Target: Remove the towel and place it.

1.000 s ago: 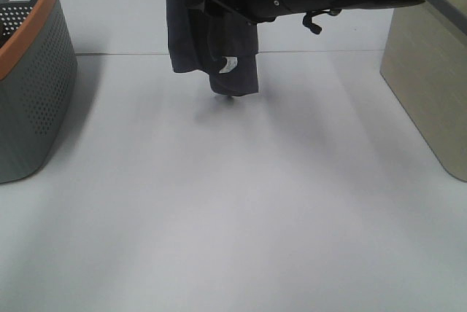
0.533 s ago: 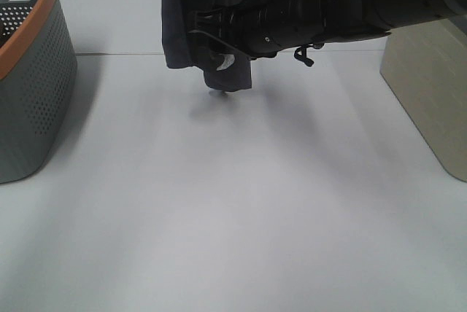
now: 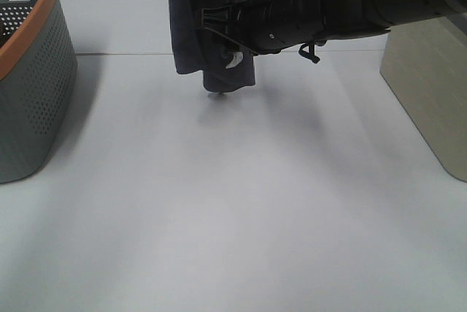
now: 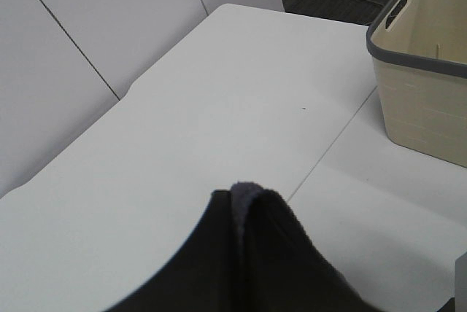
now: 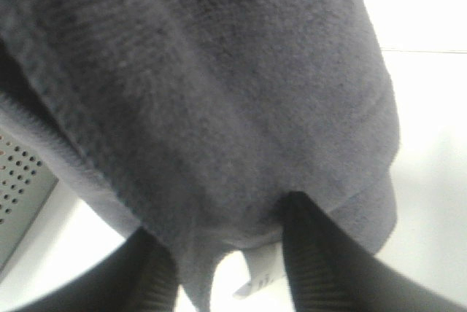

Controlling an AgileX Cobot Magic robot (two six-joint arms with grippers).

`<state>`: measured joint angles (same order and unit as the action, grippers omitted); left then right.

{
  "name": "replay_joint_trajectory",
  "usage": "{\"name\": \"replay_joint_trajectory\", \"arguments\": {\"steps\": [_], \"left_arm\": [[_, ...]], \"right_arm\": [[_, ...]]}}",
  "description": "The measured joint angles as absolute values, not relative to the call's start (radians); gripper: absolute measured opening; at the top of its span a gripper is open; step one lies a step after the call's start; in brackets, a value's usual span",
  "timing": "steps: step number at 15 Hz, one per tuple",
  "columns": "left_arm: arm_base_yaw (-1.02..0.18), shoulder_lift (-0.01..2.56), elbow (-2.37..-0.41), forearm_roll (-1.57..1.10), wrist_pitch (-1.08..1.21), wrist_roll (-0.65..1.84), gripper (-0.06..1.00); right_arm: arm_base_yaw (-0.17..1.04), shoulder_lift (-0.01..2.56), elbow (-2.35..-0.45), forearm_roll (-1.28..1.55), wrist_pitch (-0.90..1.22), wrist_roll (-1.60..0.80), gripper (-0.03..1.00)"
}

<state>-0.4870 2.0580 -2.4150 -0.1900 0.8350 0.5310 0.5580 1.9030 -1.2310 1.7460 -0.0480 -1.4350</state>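
Note:
The dark navy towel point(image 3: 191, 28) hangs bunched above the far middle of the white table point(image 3: 233, 210), its top out of frame and its lowest corner just over the surface. The left wrist view shows my left gripper point(image 4: 244, 210) shut, with a sliver of towel point(image 4: 242, 194) pinched at its tips. My right gripper point(image 3: 222, 49) reaches in from the right at the towel's lower part. In the right wrist view the towel point(image 5: 219, 93) fills the frame, and my right gripper point(image 5: 233, 268) stands open with a fold and the white tag point(image 5: 257, 277) between its fingers.
A grey perforated basket with an orange rim point(image 3: 29, 79) stands at the left edge. A beige bin point(image 3: 427, 79) stands at the right, also in the left wrist view point(image 4: 423, 86). A seam crosses the table at the back.
My right arm has dropped from the top edge and its gripper has come in at the towel's lower part. The hanging towel has swung slightly left, then back right.

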Motion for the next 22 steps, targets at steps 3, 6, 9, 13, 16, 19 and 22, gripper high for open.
{"name": "replay_joint_trajectory", "arguments": {"steps": [3, 6, 9, 13, 16, 19, 22], "left_arm": [[-0.487, 2.058, -2.415, -0.190, 0.834, 0.531, 0.00], [-0.487, 2.058, -2.415, -0.190, 0.834, 0.531, 0.00], [-0.487, 2.058, -2.415, -0.190, 0.834, 0.531, 0.00], [-0.487, 2.058, -2.415, -0.190, 0.853, 0.531, 0.00], [-0.487, 2.058, -2.415, -0.178, 0.908, 0.531, 0.00], [-0.487, 2.058, -2.415, -0.077, 0.935, 0.531, 0.00], [-0.487, 2.068, -2.415, 0.087, 0.941, 0.536, 0.00]], "right_arm": [[0.558, 1.869, -1.212, 1.736, -0.073, -1.436, 0.30], [0.558, 1.848, -1.178, 1.711, -0.117, -1.452, 0.25], [0.558, 1.848, -1.149, 1.709, -0.182, -1.494, 0.02], [0.558, 1.765, -1.142, 1.709, -0.189, -1.569, 0.02], [0.558, 1.729, -1.136, 1.709, -0.188, -1.597, 0.02], [0.558, 1.670, -1.069, 1.709, -0.196, -1.683, 0.02], [0.558, 1.608, -1.040, 1.708, -0.240, -1.849, 0.02]]}}
